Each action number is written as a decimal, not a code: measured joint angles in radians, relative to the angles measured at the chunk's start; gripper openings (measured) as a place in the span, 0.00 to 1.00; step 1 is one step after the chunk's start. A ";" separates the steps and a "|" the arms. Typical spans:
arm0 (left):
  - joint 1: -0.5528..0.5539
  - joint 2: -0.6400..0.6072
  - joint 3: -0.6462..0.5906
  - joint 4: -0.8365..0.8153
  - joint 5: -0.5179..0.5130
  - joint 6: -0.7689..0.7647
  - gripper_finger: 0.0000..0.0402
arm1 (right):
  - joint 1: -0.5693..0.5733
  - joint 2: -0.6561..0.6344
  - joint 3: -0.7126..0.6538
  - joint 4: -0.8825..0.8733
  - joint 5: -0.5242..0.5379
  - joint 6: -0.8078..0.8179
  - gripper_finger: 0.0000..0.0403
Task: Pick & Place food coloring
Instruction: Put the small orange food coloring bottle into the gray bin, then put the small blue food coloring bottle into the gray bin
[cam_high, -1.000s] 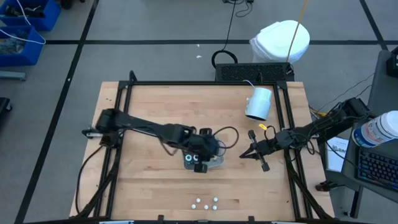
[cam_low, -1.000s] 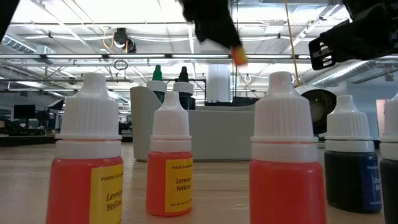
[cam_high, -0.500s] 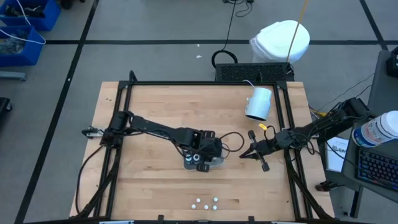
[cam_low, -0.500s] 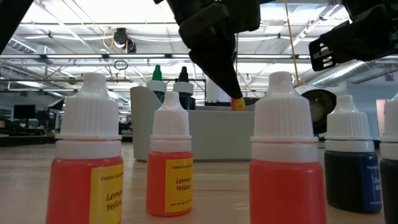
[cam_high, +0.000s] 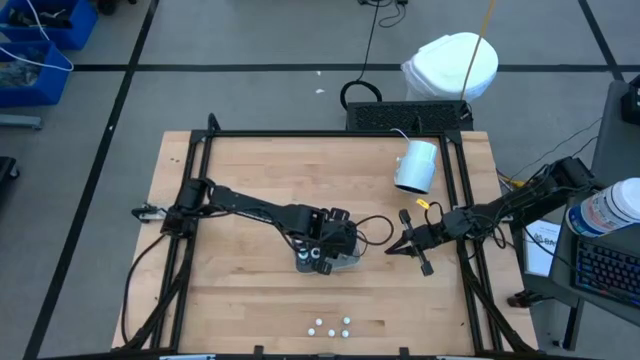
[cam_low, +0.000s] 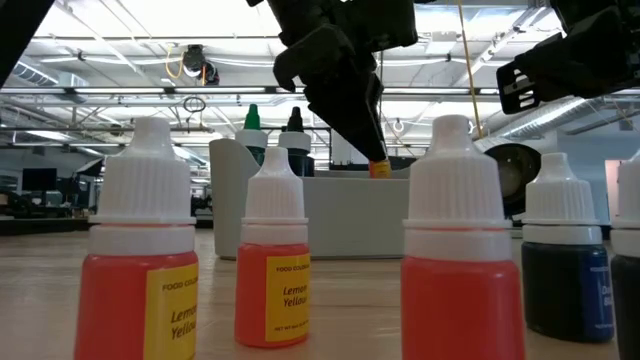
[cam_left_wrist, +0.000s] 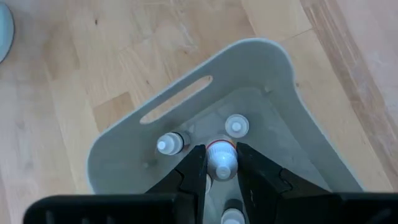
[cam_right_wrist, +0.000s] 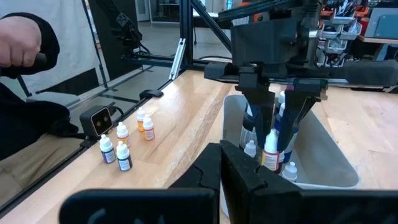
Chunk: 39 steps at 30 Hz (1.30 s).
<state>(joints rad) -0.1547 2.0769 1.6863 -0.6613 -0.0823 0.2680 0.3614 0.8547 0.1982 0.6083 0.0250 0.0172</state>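
A small food coloring bottle (cam_left_wrist: 222, 163) with a white cap hangs upright between the fingers of the left gripper (cam_left_wrist: 221, 171), which pinch it by the neck and cap, only part-way closed because the bottle fills the gap. Held that way, with its body pointing down, it can go straight into the grey bin (cam_left_wrist: 281, 87) without tipping. The gripper hovers directly over the bin's open top, near the middle of the table (cam_high: 240, 180). In the right wrist view the bottle's reddish-orange body (cam_right_wrist: 270, 157) sits just at the level of the bin's rim, so the placing step looks close to its end: a little more descent, then release.

Several other bottles already stand inside the bin (cam_left_wrist: 236, 126), upright and close together, and the held bottle is lined up with a free patch of floor between them, presumably so it will not land on a cap and topple.

Five more bottles (cam_high: 331, 326) wait in a loose cluster at the near edge of the table, well apart from the bin. They stand upright with caps up, easy to pinch from above.

The right gripper (cam_high: 392, 248) hovers well above the table to the right of the bin, fingers fully closed and holding nothing, parked clear of the left arm's path.
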 joint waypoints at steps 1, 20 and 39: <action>0.000 0.004 0.000 0.001 0.002 0.000 0.20 | 0.000 0.000 0.000 0.000 0.000 0.000 0.00; -0.011 0.050 0.000 -0.017 0.004 0.003 0.20 | 0.000 0.003 0.000 0.000 0.003 -0.002 0.00; -0.037 0.009 0.322 -0.368 -0.001 0.034 0.41 | 0.000 0.004 0.000 -0.009 0.003 -0.002 0.00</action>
<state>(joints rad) -0.1919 2.0860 2.0084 -1.0294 -0.0837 0.3022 0.3616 0.8585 0.1978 0.5993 0.0284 0.0151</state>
